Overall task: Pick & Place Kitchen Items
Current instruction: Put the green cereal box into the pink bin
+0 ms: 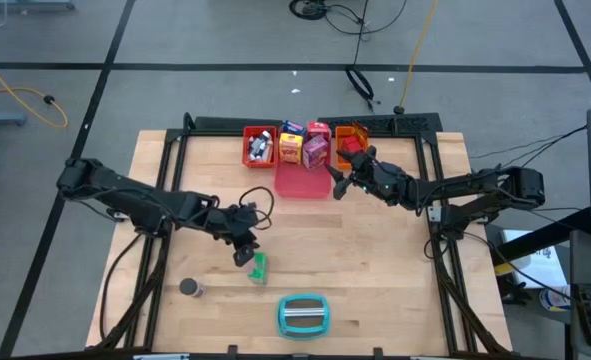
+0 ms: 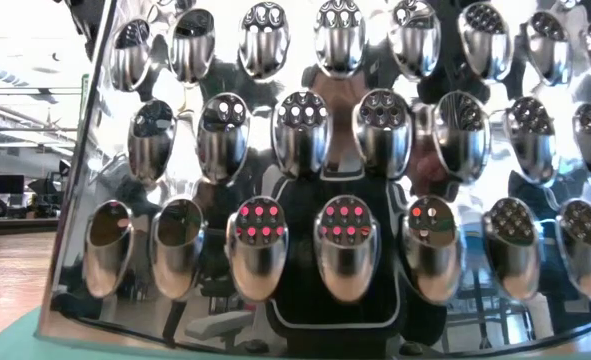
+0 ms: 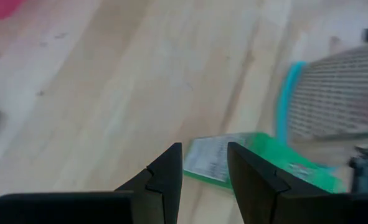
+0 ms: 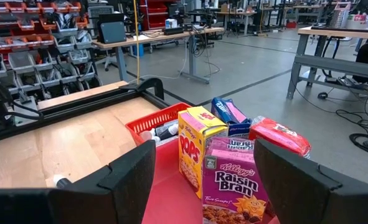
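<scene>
A green box (image 1: pixel 259 266) with a white label is seen just beside the empty, part-open left tool (image 1: pixel 243 253). Behind the released right tool (image 4: pixel 202 180), "Raisin Bran" (image 4: pixel 233 186) and "POPS" (image 4: pixel 193 148) are read.

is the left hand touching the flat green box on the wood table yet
Apart. The left wrist view shows the left hand with its dark fingers open, bare wooden table below them, and the flat green box lying beyond the tips.
</scene>
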Motion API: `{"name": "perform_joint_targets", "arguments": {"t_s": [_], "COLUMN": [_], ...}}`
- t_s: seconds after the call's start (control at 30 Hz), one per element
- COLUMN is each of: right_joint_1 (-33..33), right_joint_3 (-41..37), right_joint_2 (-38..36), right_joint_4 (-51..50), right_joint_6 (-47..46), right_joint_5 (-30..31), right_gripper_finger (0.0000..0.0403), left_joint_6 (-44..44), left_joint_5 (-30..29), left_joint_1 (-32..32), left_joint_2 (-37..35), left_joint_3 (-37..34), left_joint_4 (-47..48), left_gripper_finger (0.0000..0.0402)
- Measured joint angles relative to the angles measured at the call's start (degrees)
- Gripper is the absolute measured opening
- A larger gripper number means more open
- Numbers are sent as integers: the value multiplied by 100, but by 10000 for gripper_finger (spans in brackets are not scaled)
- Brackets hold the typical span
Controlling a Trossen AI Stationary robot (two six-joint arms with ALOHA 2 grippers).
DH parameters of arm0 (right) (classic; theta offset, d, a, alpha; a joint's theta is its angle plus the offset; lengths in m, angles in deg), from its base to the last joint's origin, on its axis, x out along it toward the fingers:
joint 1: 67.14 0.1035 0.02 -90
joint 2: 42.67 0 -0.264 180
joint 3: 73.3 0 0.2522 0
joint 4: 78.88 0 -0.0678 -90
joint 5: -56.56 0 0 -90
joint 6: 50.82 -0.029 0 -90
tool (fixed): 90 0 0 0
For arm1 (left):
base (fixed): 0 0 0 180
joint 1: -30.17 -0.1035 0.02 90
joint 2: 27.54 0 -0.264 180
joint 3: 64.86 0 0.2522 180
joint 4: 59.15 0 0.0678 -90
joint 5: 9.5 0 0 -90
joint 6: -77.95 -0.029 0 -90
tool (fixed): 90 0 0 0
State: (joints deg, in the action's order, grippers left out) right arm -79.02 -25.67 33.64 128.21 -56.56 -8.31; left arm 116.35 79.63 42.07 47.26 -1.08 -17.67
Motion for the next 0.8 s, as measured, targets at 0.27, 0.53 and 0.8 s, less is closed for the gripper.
{"name": "perform_joint_targets", "arguments": {"t_s": [0.27, 0.53, 0.8], "right_joint_1": [0, 0, 0], "right_joint_3": [0, 0, 0], "right_joint_2": [0, 0, 0], "right_joint_4": [-44, -43, -42], "right_joint_6": [-9, -63, -63], "right_joint_5": [-1, -1, 1], "right_gripper_finger": [263, 263, 263], "left_joint_6": [-253, -549, -637], "left_joint_5": [-199, -518, -407], "left_joint_1": [351, 548, 553], "left_joint_2": [-188, -56, 72], "left_joint_3": [0, -4, 3], "left_joint_4": [182, 203, 39], "left_gripper_finger": [127, 127, 127]}}
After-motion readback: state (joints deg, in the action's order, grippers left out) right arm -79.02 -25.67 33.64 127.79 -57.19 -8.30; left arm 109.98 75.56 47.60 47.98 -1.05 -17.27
